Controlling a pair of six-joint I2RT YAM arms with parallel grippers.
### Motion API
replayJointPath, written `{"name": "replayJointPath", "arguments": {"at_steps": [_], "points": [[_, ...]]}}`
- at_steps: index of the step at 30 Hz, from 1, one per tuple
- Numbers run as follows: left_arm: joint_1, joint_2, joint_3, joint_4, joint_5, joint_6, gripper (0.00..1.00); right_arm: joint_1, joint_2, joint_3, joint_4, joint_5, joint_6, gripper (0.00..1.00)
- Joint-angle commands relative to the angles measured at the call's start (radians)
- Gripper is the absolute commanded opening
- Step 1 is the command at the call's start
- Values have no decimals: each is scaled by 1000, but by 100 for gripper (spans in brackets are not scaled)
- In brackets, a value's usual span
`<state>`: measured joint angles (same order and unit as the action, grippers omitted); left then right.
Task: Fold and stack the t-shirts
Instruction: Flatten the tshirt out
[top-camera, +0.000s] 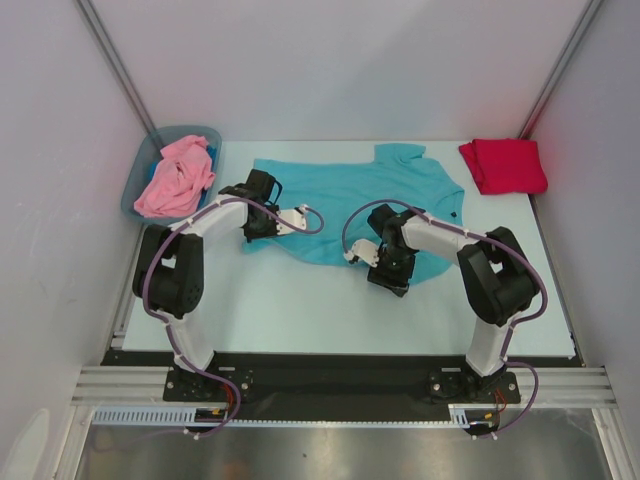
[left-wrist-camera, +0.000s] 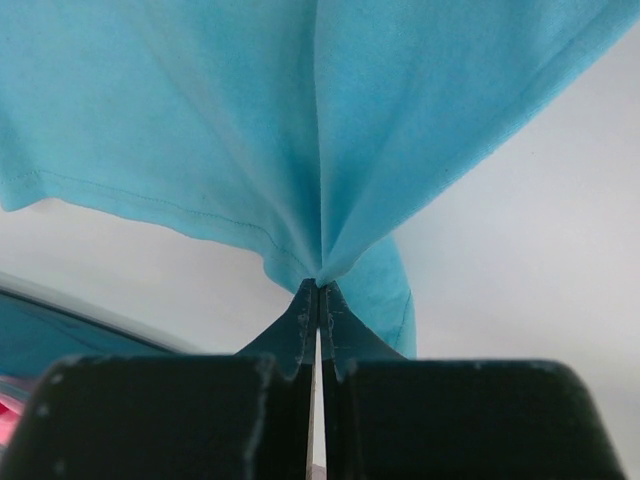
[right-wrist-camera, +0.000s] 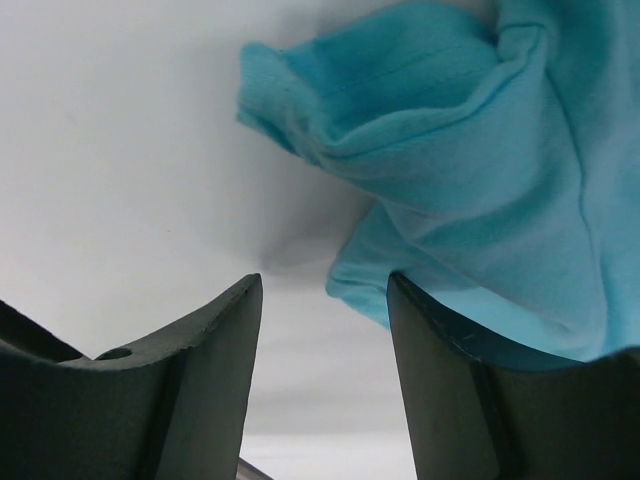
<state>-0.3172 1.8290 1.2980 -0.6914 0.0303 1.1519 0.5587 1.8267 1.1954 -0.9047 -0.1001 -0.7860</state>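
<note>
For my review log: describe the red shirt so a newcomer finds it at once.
On the white table, go to the far right corner. The red t-shirt lies there, folded compactly; the teal t-shirt sprawls mid-table and the pink t-shirt is heaped in the bin.

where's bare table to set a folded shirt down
Widest bare patch: near strip of table between teal shirt and arm bases. Narrower gap between teal shirt and red shirt. Crowded mid-table, where both arms work.

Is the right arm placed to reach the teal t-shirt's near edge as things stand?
Probably yes: the right end effector hangs open just at the edge of the teal t-shirt, nothing between them; the left end effector pinches another corner.
</note>
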Motion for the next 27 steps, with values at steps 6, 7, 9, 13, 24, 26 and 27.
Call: {"name": "replayJointPath", "arguments": {"at_steps": [6, 7, 9, 13, 24, 26, 27], "points": [[1, -23, 23, -3, 14, -26, 0, -3, -20, 18, 36, 45, -13, 57], [1, -22, 24, -3, 14, -27, 0, -2, -14, 12, 44, 46, -12, 56], [1, -25, 21, -3, 16, -31, 0, -2, -3, 4, 59, 43, -7, 46], [1, -36, 15, -2, 11, -24, 0, -3, 5, -14, 66, 45, -4, 35], [3, -27, 29, 3, 8, -9, 0, -19, -15, -14, 41, 71, -18, 0], [3, -30, 24, 1, 7, -1, 0, -26, -21, 0, 10, 71, -35, 0], [3, -33, 23, 1, 6, 0, 0, -29, -30, 10, -6, 68, -41, 0]]}}
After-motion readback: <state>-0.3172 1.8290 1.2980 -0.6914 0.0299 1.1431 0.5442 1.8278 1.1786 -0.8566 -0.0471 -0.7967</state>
